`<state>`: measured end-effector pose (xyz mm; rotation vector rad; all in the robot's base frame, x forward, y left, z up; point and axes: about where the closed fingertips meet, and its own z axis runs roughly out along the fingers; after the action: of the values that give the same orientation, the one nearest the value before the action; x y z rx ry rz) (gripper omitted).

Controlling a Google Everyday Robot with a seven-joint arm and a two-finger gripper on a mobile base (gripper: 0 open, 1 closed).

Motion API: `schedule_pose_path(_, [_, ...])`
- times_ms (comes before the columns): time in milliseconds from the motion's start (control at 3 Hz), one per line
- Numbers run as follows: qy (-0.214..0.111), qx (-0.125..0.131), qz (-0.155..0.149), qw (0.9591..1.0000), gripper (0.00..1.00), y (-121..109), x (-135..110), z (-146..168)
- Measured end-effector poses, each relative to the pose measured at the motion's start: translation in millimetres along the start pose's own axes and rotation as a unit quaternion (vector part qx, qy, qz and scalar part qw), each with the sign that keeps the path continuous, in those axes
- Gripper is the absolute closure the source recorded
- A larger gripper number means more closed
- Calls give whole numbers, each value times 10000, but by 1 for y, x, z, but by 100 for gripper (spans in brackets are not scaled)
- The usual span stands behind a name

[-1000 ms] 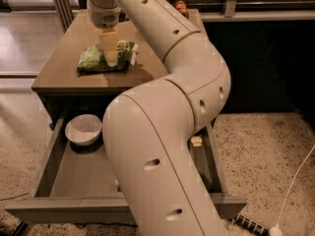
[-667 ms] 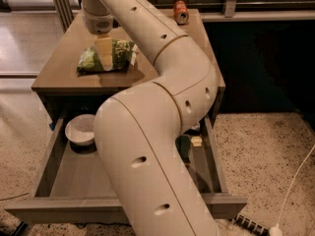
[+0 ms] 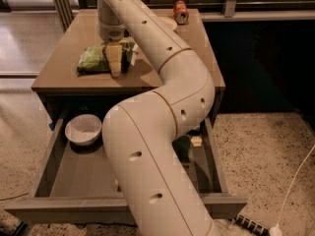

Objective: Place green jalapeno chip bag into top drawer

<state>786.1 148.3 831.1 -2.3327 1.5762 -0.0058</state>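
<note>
top drawer (open) holding bowl, gripper at chip bag

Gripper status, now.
Gripper: low at the light-green chip bag on the cabinet top; open, closed or holding the bag cannot be told.

Hidden areas
Gripper over the cabinet top covers part of green jalapeno chip bag; arm hides much of top drawer interior.
</note>
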Motion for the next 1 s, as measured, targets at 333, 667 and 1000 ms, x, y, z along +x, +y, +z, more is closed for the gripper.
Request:
schedule_pose_path(333, [-22, 66, -8, 10000, 0, -5, -2, 4])
schedule_pose_path(667, [-25, 74, -9, 10000, 23, -5, -2, 5])
schedule_pose_path(1000, [-25, 74, -9, 10000, 46, -5, -2, 5])
